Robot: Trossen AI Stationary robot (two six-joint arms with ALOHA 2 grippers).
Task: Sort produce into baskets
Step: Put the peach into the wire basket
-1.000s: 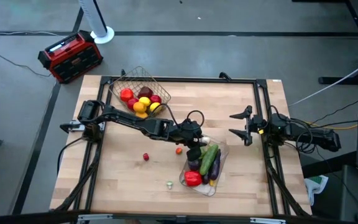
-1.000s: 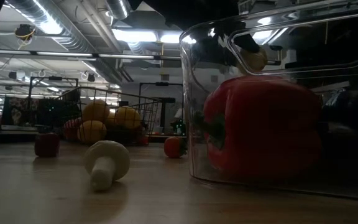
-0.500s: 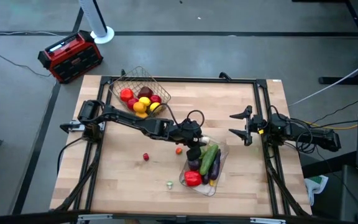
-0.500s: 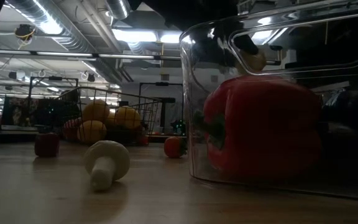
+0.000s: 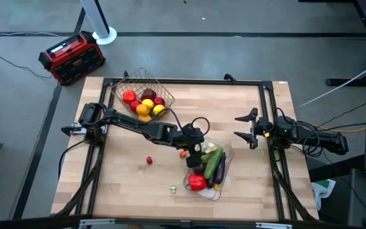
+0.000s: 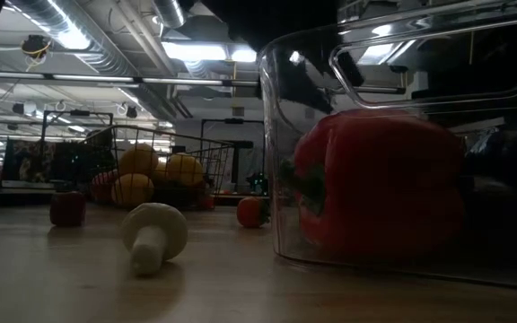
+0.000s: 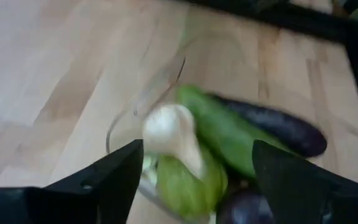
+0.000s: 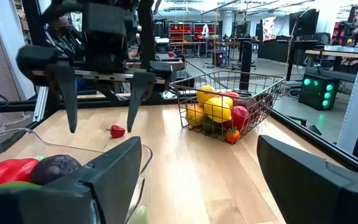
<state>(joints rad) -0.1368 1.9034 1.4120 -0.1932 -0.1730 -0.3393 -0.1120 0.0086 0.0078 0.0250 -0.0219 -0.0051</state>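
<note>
Above the clear tray's (image 5: 224, 184) far left part, the left claw (image 5: 197, 144) hangs with fingers apart, a pale mushroom-like piece (image 7: 171, 132) loose between them, over the cucumber (image 5: 214, 162). Well clear of the tray, the right claw (image 5: 245, 128) waits, fingers spread. Beyond sits the wire basket (image 5: 129, 81) of round fruits.
</note>
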